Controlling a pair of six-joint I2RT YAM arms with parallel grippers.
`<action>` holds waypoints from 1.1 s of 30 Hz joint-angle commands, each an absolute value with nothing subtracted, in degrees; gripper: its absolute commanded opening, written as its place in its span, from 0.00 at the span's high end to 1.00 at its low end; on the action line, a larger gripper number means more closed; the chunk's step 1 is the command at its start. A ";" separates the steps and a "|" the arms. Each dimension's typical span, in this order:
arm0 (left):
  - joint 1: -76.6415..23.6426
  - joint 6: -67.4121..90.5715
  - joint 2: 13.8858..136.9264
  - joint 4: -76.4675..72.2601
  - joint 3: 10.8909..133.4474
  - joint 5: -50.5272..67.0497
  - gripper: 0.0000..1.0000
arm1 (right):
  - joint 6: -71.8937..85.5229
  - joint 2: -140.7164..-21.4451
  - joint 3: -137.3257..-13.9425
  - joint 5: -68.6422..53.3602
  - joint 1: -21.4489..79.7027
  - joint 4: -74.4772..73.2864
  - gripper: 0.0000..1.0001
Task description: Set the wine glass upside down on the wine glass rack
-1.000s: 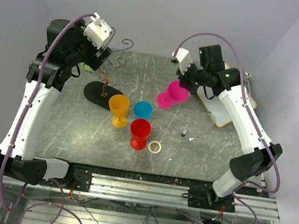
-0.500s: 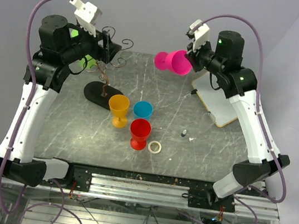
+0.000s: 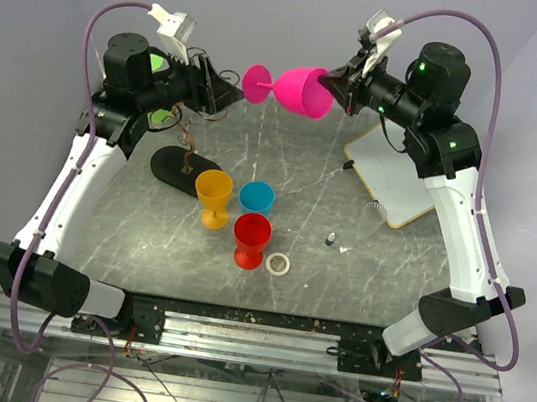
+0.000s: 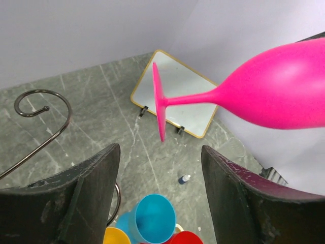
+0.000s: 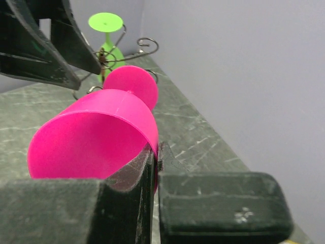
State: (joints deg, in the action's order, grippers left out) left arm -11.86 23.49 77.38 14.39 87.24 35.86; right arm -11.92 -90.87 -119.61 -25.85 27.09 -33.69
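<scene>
A pink wine glass [image 3: 300,90] hangs sideways in the air, its foot [image 3: 258,84] pointing left. My right gripper [image 3: 339,80] is shut on its rim, one finger inside the bowl [image 5: 96,132] and one outside. My left gripper [image 3: 225,97] is open just left of the foot, and nothing lies between its fingers [image 4: 86,193]. In the left wrist view the glass [image 4: 274,94] is above and beyond the jaws, apart from them. The wine glass rack [image 3: 181,166] stands under the left arm, several spiral arms [image 4: 40,109] showing. A green glass [image 5: 106,30] hangs upside down on it.
Yellow [image 3: 213,193], blue [image 3: 256,197] and red [image 3: 251,237] glasses stand together mid-table. A tape ring [image 3: 278,263] and a small bottle [image 3: 330,239] lie nearer the front. A white board with a wooden edge [image 3: 392,184] lies at the right.
My right arm has lifted the pink glass, turned it sideways and carried it left. My left gripper has swung right toward the foot, its jaws narrowing somewhat.
</scene>
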 commanded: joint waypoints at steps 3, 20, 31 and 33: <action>-12.82 27.17 77.78 9.86 87.22 38.00 0.28 | -7.65 -92.33 -122.57 -33.19 27.42 -31.74 1.00; -13.34 27.34 78.81 9.50 87.13 38.18 0.93 | -7.91 -91.92 -120.22 -33.09 27.51 -31.03 1.00; -13.27 25.96 76.57 9.51 85.32 38.14 0.72 | -9.23 -91.27 -119.25 -29.37 27.51 -31.21 1.00; -13.25 25.88 76.45 9.41 84.87 38.18 0.72 | -9.15 -91.09 -118.99 -29.50 27.47 -31.12 1.00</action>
